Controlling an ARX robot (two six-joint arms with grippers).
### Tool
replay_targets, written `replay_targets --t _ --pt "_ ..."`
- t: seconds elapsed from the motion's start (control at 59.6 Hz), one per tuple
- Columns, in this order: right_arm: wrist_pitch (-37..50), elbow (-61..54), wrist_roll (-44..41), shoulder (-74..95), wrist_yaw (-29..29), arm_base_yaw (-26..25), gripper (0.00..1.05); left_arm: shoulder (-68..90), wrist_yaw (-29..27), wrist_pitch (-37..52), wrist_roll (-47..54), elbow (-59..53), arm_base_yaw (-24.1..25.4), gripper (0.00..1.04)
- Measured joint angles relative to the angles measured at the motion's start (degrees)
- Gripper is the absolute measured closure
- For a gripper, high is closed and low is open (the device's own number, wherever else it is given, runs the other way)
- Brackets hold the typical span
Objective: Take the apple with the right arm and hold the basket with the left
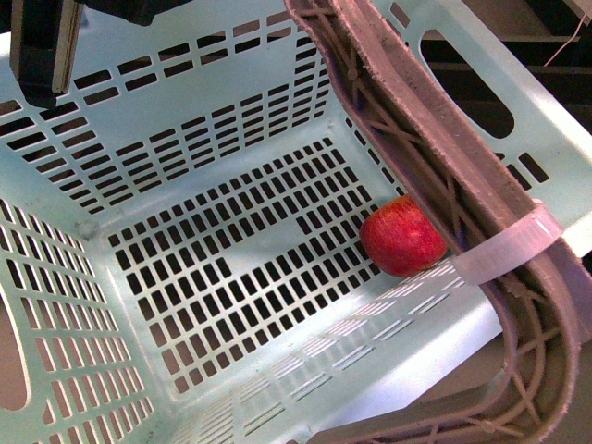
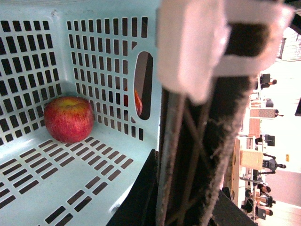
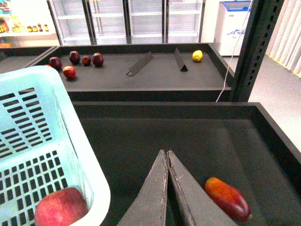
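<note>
Right jaws noted pressed together, nothing held, hung over dark desk [image 3: 141, 136] just outside basket [image 1: 435, 338]. Left jaws seen either side of ribbed handle [image 1: 435, 157], clamped on it (contact faces partly hidden). Apple [image 1: 402, 236] found inside basket, on slotted floor, tucked in corner against wall, below handle's white band [image 1: 509, 245]. Elongated orange-red fruit [image 3: 227, 198] recorded on desk beside right jaws, apart from them.
</note>
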Motion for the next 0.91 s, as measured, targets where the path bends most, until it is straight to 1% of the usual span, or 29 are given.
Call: replay_targets --t 0.084,0.755,0.839,0.906 --pt "0.81 -1.07 -0.04 -1.6 -0.02 0.0 1.03 0.0 0.07 0.0 -0.02 0.0 0.0 0.97" --pt "-13.11 -1.07 -0.04 -15.76 -0.02 0.0 1.03 0.0 0.0 0.0 0.0 0.0 0.0 0.97" --pt "-22.03 -1.07 -0.07 -22.86 0.0 0.0 1.03 0.0 0.0 0.0 0.0 0.0 0.0 0.97" --pt "-22.88 -1.07 -0.04 -25.14 -0.04 0.0 1.03 0.0 -0.02 0.0 0.0 0.0 0.04 0.97"
